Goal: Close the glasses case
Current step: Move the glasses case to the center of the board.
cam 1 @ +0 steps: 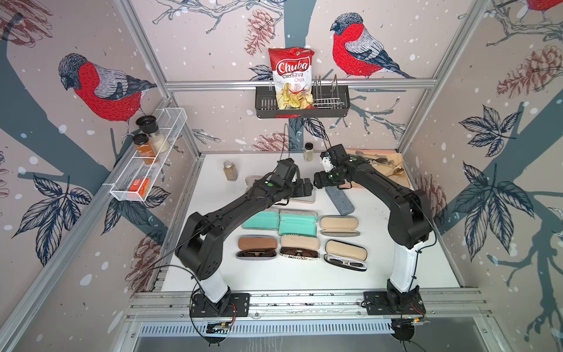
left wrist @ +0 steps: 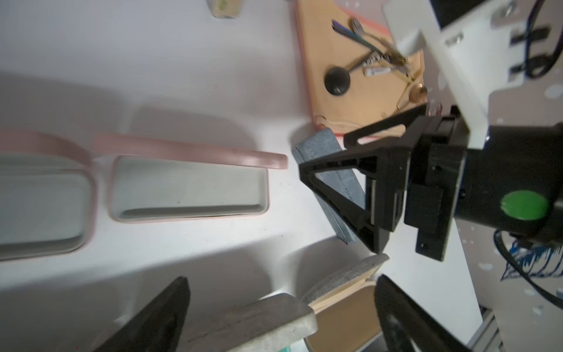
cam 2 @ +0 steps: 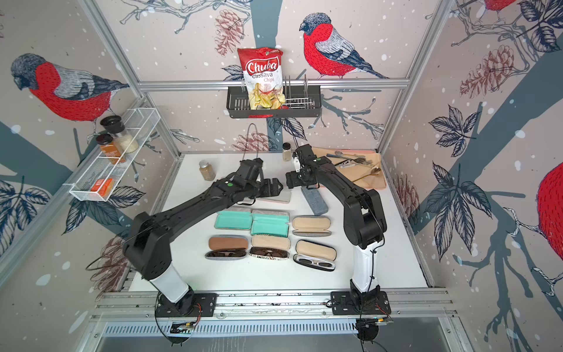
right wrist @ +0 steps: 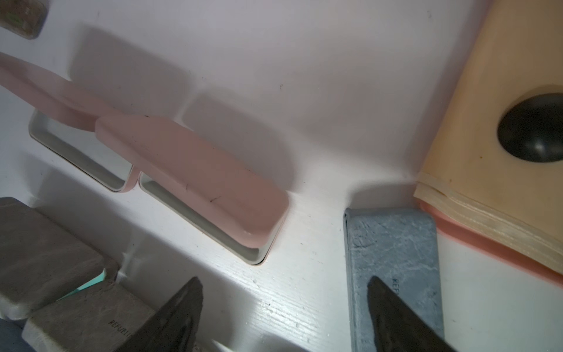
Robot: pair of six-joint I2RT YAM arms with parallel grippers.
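Right wrist view, smooth rounded pink case [right wrist: 195,170] ajar, marbled flat blue-grey case [right wrist: 393,259], left and right jaws spread, empty.

Left gripper [cam 1: 307,188] facing right gripper [cam 1: 316,182], blue-grey case [cam 1: 340,200] apparently closed

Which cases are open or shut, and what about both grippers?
Blue-grey case, shut.
Pink case, open, empty.
Outer teal case, open.
Middle teal case, open.
Plain beige case, open.
Brown case, open, sunglasses inside.
Patterned-glasses case, open.
White-glasses case, open.
Left gripper, open.
Right gripper, open.

Chips bag [cam 1: 291,73], spice jar [cam 1: 230,170], wire shelf [cam 1: 131,178], possibly cutlery [cam 2: 355,159]
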